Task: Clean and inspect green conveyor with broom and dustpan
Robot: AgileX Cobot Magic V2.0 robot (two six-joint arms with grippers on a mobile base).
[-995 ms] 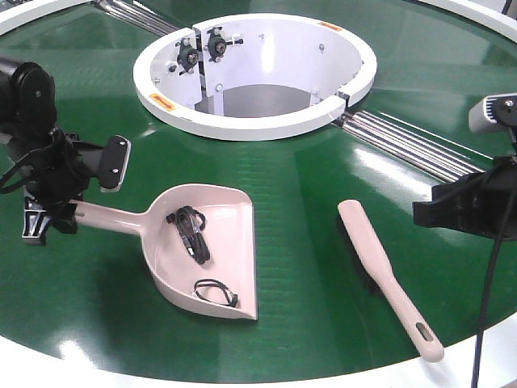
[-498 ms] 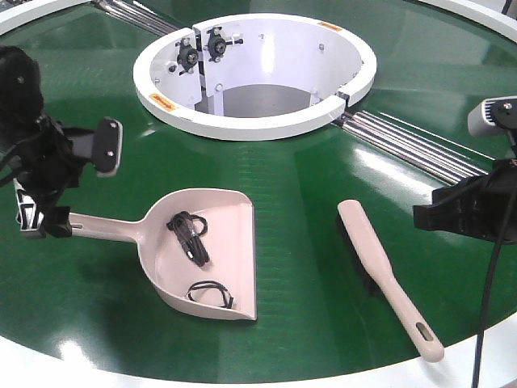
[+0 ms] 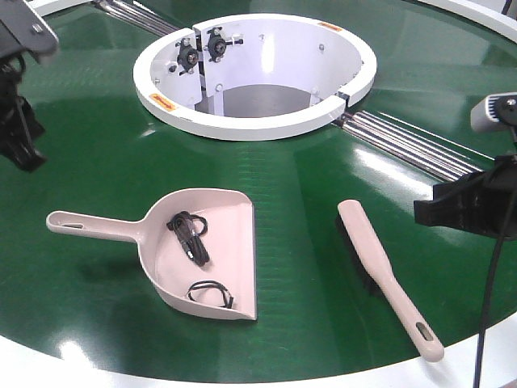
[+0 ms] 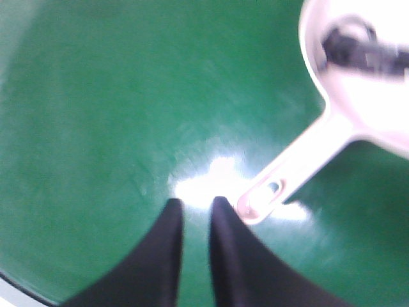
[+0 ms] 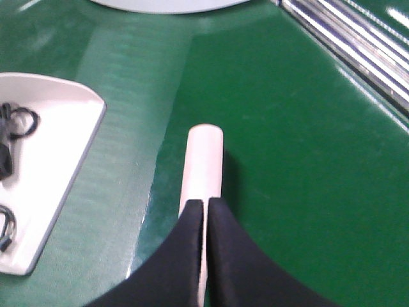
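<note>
The dustpan lies flat on the green conveyor, handle pointing left, with black cable pieces inside it. My left gripper is raised at the far left, away from the handle; in the left wrist view it is slightly open and empty, and the handle end lies just right of its tips. The broom lies on the belt at the right. My right gripper hovers right of it; in the right wrist view it is shut and empty above the broom.
The white ring-shaped centre opening stands at the back middle. Silver rollers run from it to the right. The belt's white rim curves along the front. The dustpan's front edge shows left of the broom.
My left gripper let go of the dustpan handle and moved up and back to the far left. The dustpan now rests on the belt. The right arm and broom have not moved.
</note>
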